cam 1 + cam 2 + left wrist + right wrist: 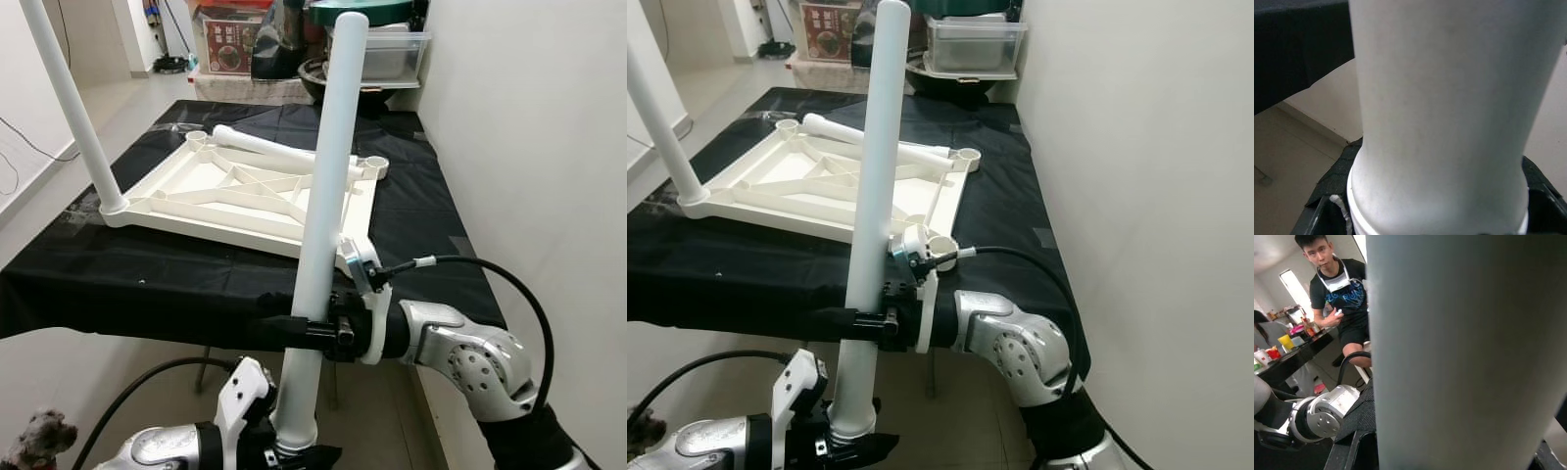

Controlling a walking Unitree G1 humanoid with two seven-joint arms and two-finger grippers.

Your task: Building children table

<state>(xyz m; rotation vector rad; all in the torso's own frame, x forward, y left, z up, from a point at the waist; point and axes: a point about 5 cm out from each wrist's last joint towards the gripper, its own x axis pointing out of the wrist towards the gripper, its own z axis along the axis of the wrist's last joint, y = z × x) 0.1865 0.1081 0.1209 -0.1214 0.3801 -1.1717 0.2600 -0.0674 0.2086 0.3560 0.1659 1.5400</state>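
White table leg [328, 196], held upright before the desk [147, 274], pinched by right gripper [315, 331] and left gripper [294, 452] jaws. On the inverted tabletop [245, 196], one leg [73, 117] is fitted; another [279, 152] lies loose.

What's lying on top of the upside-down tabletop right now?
A loose white leg lies across the tabletop; another leg stands in its corner socket. The held leg hides part of its near edge.
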